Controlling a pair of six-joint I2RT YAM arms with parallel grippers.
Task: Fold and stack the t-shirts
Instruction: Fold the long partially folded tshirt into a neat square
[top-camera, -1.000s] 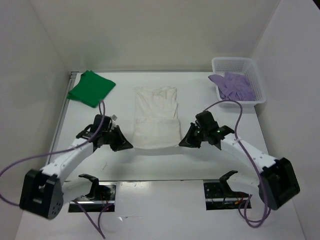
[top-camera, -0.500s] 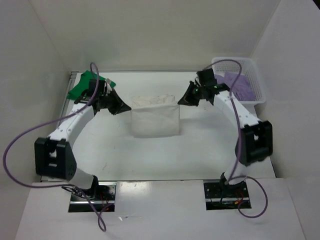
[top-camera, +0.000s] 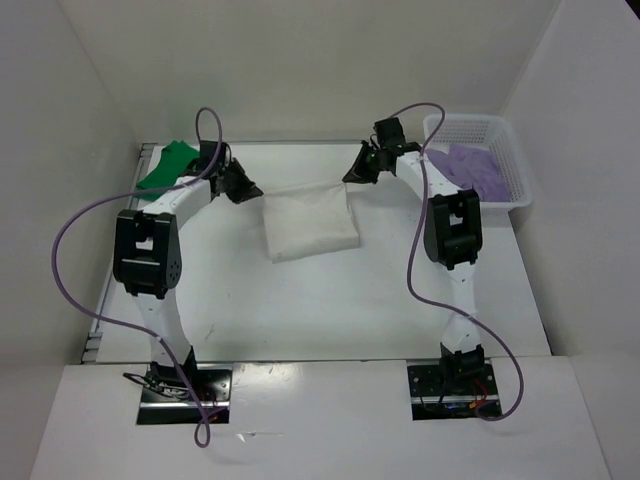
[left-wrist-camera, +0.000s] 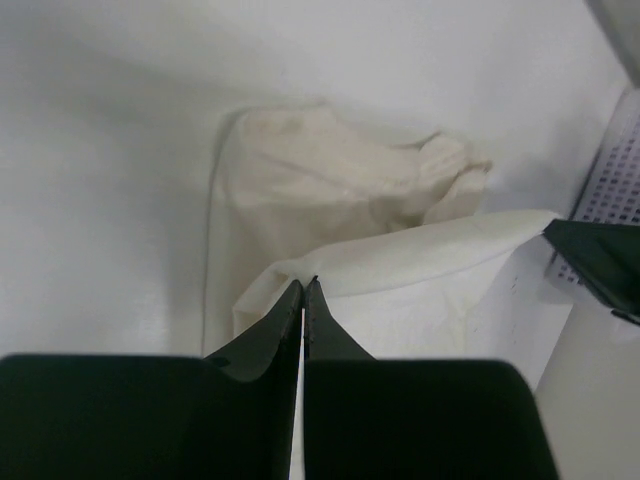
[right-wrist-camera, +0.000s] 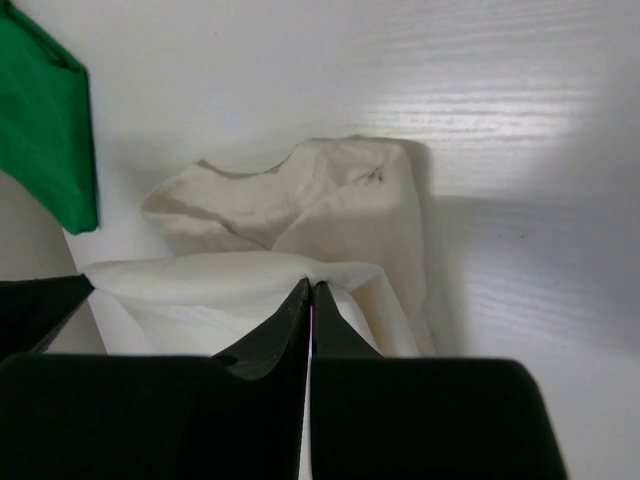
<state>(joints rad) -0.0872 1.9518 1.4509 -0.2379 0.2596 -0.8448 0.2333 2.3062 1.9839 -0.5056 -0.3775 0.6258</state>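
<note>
The white t-shirt (top-camera: 307, 222) lies mid-table, its lower half doubled over toward the back. My left gripper (top-camera: 253, 191) is shut on that folded layer's left corner (left-wrist-camera: 300, 275), and my right gripper (top-camera: 349, 177) is shut on its right corner (right-wrist-camera: 330, 272); both hold the hem raised near the shirt's far end. The collar end (left-wrist-camera: 330, 160) shows crumpled beyond the lifted edge. A folded bright green t-shirt (top-camera: 165, 167) rests at the back left, partly behind my left arm. The lavender t-shirt (top-camera: 472, 168) lies bunched in the basket.
The white plastic lattice basket (top-camera: 510, 140) stands at the back right corner, close to my right arm. White walls close in the table on three sides. Purple cables loop above both arms.
Both grippers have carried the white shirt's near hem from the front of the table up and over to the back, doubling the shirt onto itself. Both arms are now stretched far forward.
</note>
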